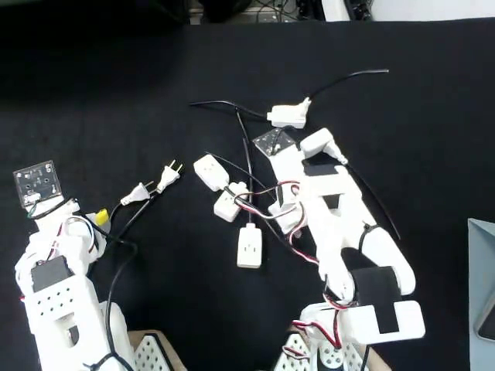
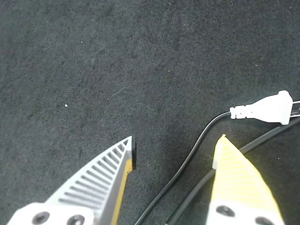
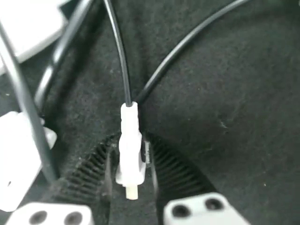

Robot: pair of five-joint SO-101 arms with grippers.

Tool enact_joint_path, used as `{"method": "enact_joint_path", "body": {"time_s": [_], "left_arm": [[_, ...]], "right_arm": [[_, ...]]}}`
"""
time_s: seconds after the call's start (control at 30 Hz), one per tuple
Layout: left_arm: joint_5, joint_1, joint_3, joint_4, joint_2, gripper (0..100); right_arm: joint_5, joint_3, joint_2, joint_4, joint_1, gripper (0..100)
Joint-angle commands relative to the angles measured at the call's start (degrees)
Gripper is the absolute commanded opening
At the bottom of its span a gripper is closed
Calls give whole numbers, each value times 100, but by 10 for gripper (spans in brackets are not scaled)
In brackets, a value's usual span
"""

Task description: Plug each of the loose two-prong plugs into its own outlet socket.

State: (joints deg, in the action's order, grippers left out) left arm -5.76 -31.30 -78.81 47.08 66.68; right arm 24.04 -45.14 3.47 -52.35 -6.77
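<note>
Black cloth is covering the worktop (image 1: 93,93) from edge to edge. At the left, the left arm's pincer (image 2: 176,138) is standing wide open just above the cloth, gripping nothing; a black cable (image 2: 187,168) is running between its grey finger and its yellow finger (image 2: 236,178). Just beyond the yellow one, a loose white two-prong plug (image 2: 269,108) is lying flat on the cloth. In the high view this two-prong plug (image 1: 139,193) is lying nearly end to end with a second loose plug (image 1: 168,176), neither touching a socket.

Toward the middle, three white outlet sockets are lying among tangled cables: a first socket (image 1: 209,171), a second socket (image 1: 229,204) just beside it, and a third socket (image 1: 249,247) nearer the arms, its slots facing up. A fourth socket (image 1: 288,116) is sitting farther back.

Right of these, the right arm's pincer (image 3: 130,140) is closing at the cloth by a plug (image 3: 130,157), its white body showing between both ribbed fingers, while its cord (image 3: 117,56) is leading away over the cloth.

At the far right edge a pale blue-grey tray (image 1: 481,255) is showing partly; what is lying in it I cannot tell.
</note>
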Motion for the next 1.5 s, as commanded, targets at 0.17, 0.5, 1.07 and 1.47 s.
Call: {"method": "enact_joint_path", "body": {"time_s": [0.17,0.5,1.07,1.47], "left_arm": [[9,-31,31,-132,53,274],[53,444,163,-132,62,277],[1301,2695,1481,-141,62,278],[1292,3688,1631,-88,62,274]], "right_arm": [[352,277,303,-360,273,11],[-264,-75,3037,-686,-202,11],[-2488,-488,4787,-114,-2778,11],[-2541,-1051,4787,325,-3473,11]]}}
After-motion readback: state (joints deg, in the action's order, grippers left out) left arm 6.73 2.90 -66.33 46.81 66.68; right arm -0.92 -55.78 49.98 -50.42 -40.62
